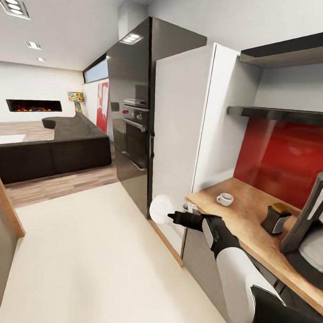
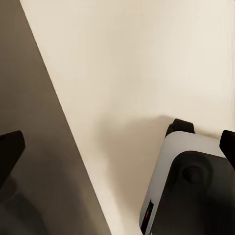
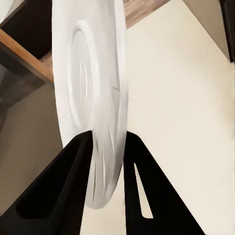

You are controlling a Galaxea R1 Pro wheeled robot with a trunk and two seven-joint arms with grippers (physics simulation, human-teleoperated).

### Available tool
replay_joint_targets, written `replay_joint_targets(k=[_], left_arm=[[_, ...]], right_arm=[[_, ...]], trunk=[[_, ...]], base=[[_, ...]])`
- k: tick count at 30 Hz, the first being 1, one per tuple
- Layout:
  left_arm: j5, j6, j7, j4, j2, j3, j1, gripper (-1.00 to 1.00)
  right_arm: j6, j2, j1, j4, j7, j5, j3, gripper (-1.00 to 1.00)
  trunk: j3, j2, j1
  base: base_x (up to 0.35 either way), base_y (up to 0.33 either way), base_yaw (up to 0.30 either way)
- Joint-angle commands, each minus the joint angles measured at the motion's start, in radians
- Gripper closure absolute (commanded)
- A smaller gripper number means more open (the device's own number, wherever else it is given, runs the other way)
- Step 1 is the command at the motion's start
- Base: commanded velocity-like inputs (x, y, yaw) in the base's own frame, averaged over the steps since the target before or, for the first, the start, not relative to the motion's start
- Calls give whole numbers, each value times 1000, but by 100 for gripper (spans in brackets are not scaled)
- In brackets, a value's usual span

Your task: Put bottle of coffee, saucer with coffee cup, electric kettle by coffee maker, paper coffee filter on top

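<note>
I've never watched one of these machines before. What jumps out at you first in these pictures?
The right arm reaches out past the counter's end, its jaws clamped on the rim of a white saucer held on edge over the pale floor. On the wooden countertop a small white coffee cup sits near the corner, and a dark coffee maker stands at the right edge. Behind, a red backsplash glows under dark shelves.

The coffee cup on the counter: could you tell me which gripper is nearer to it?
Right. The right gripper, holding the saucer, is just off the countertop's end near the coffee cup. The left gripper hangs over the floor beside the robot's base.
</note>
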Motion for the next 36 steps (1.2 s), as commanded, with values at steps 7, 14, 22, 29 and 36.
replay_joint_targets(k=[7, 14, 22, 29, 36], left_arm=[[12, 5, 5, -3, 0, -1, 0, -100], [12, 5, 5, -3, -1, -1, 0, -100], [12, 6, 5, -3, 0, -1, 0, -100], [11, 5, 5, -3, 0, -1, 0, -100], [10, 5, 5, -3, 0, -1, 0, -100]], right_arm=[[6, 2, -1, -1, 9, 8, -10, 100], [6, 2, -1, -2, 8, 8, -11, 100], [6, 2, -1, -4, 8, 8, -15, 100], [6, 2, -1, -4, 8, 8, -16, 100], [7, 2, -1, -3, 8, 8, -16, 100]], trunk=[[-2, -2, 1], [-2, -2, 1], [-2, -2, 1], [-2, -2, 1], [-2, -2, 1]], base=[[130, 185, -264], [170, 194, -264], [118, 98, -264], [27, 13, -264], [1, 1, -264]])
